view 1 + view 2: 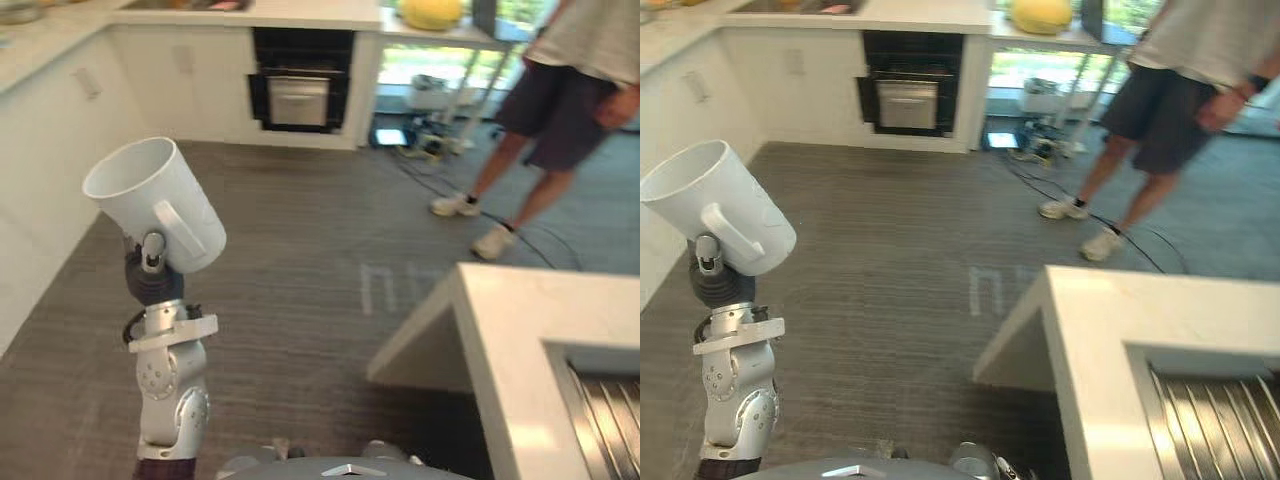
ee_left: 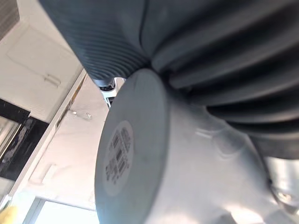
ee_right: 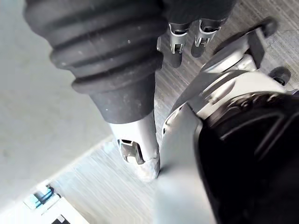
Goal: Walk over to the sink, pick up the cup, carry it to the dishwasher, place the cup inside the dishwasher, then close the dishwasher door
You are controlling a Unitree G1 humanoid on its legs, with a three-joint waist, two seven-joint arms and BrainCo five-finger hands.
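Carrying now: my left hand (image 1: 153, 280) grasps the cup (image 1: 158, 200), centre left; next, walk to what looks like the dishwasher (image 1: 300, 90), upper centre.

Your left robot hand (image 1: 152, 265) is up at the lower left, gripping a white cup (image 1: 160, 200) that tilts with its mouth up and to the left and its handle facing you. Across the grey floor (image 1: 300, 250), a dark oven (image 1: 300, 92) sits in the white cabinets (image 1: 190, 80), and a person (image 1: 560, 100) in dark shorts stands at the upper right. A white tabletop (image 1: 540, 330) with a ribbed metal sink (image 1: 605, 420) takes the lower right corner.
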